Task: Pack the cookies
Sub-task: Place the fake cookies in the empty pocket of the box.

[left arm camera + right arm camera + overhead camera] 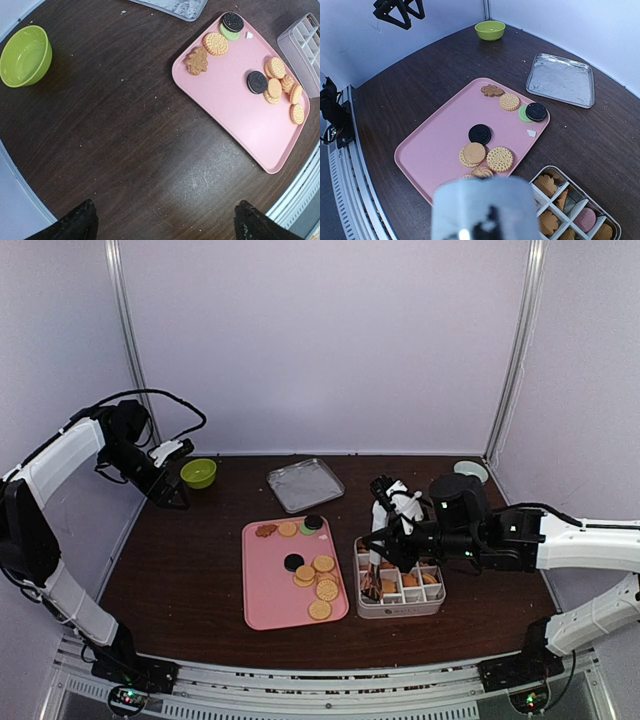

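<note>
Spreading under everything, the dark worktop [190, 560] carries all the pieces of the job. The pink tray [268, 592] lies at its middle, and the divided box [400, 611] sits just beside the tray's right edge. A metal tray [306, 484] and a green bowl [198, 473] stand further back, well away from the work.

The cookies [326, 590] are split between two places. About ten lie on the pink tray: a cluster of golden rounds near its right edge, a black one beside them, and a brown flower shape, a golden round and a black one on a green disc along the far edge. More sit in the box's cells [547, 185], mostly brown and golden with one pink. I judge the packing partly done, with the tray's load yet to be moved across.

The right arm's fingers [390, 512] hang over the box's left side and appear closed on the tongs [374, 565], whose tips reach down into the left cells. The left arm's fingers [172, 498] are spread wide and empty, raised near the bowl, far from the cookies.

A small white crumb [531, 133] lies on the pink tray.

Much is unclear. A blurred pale block [485, 210] fills the bottom of the right wrist view, hiding the fingers and part of the cluster. That view also cuts off the box, and from above its cells are too small to tell which are full. Whether the tongs hold a cookie I cannot tell.
</note>
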`<state>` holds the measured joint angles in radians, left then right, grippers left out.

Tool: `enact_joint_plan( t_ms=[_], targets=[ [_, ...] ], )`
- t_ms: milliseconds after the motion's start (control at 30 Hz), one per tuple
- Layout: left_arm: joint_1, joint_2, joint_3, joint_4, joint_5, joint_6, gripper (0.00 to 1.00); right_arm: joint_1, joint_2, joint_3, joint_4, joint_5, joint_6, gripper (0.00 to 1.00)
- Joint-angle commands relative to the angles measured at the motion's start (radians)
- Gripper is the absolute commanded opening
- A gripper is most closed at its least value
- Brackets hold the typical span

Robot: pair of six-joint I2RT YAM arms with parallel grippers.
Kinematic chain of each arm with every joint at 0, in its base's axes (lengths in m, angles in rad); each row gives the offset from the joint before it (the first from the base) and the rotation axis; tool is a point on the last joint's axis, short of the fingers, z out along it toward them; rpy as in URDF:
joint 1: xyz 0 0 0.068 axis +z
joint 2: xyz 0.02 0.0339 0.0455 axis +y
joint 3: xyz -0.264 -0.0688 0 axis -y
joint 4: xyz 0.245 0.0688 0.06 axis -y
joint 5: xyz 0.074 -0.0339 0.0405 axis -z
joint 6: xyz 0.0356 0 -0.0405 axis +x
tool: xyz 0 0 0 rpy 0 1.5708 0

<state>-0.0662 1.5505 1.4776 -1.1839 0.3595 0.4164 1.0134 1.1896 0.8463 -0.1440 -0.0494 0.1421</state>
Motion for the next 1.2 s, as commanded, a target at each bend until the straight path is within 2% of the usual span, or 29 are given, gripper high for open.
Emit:
enact_joint_plan(
  t_ms=[0, 400, 633, 733, 933, 1167],
  targets=[
    [-0.003, 0.002, 0.016, -0.003, 0.016, -0.008, 0.98, 0.003, -0.012, 0.018, 0.033, -0.001, 0.003, 0.19],
    [-0.002, -0.007, 0.01, -0.003, 0.019, -0.007, 0.98, 0.002, -0.048, 0.032, 0.006, -0.001, -0.008, 0.28],
    [-0.003, -0.008, 0.01, -0.003, 0.024, -0.007, 0.98, 0.003, -0.059, 0.029, -0.007, 0.005, -0.009, 0.28],
    [-0.003, -0.009, 0.009, -0.003, 0.024, -0.007, 0.98, 0.002, -0.056, 0.031, -0.01, 0.009, -0.009, 0.24],
    [-0.003, -0.009, 0.008, -0.003, 0.022, -0.007, 0.98, 0.003, -0.071, 0.039, -0.018, -0.003, -0.029, 0.07],
    [-0.003, -0.008, 0.011, -0.003, 0.026, -0.007, 0.98, 0.006, -0.064, 0.048, -0.035, 0.011, -0.062, 0.03]
  ],
)
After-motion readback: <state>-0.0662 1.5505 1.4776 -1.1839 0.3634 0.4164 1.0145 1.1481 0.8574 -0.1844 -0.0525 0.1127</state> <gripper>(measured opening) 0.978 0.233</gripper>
